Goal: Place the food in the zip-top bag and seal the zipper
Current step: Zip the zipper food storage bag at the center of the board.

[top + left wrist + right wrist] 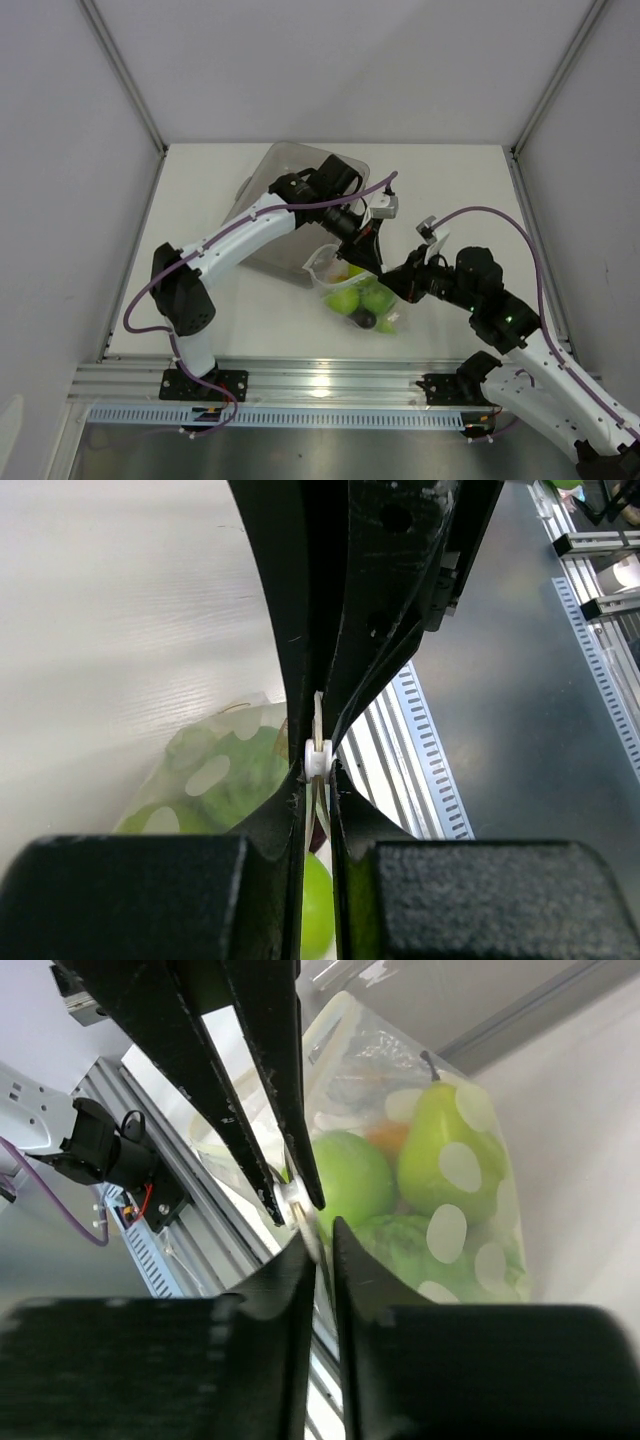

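You've got L gripper (318, 780) clamped on the bag (328, 268) mouth edge, with the zipper (318, 712) strip right btwn its fingers (280, 825). R gripper (322, 1245) pinches the same edge, tips nearly touching L's. The food (440, 1150) is inside the bag. Bag hangs above the table (220, 190) btwn both arms, just by the tray (290, 165).

White table (470, 190), pale grey walls (330, 60).
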